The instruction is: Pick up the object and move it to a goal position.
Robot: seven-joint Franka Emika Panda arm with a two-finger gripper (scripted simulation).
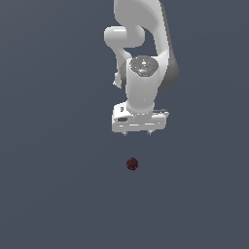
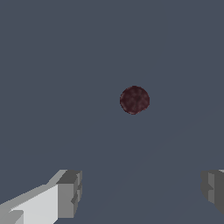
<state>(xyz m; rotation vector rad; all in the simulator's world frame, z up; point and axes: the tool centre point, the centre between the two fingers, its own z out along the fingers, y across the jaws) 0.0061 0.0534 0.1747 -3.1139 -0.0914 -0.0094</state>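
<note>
The object, a tiny dark maroon-red ball point(image 1: 132, 164) with a faint speckle, lies alone on the flat grey-blue surface. In the wrist view the ball point(image 2: 134, 100) shows apart from both fingers, beyond the gap between them. My white gripper point(image 1: 138, 133) hangs off the arm, pointing down, some way from the ball in the exterior view. Its two grey fingertips point(image 2: 70, 193) stand wide apart with nothing between them, so the gripper point(image 2: 141, 192) is open.
The white arm point(image 1: 141, 58) reaches in from the top of the exterior view. Around the ball there is only the plain grey-blue surface point(image 1: 53, 185).
</note>
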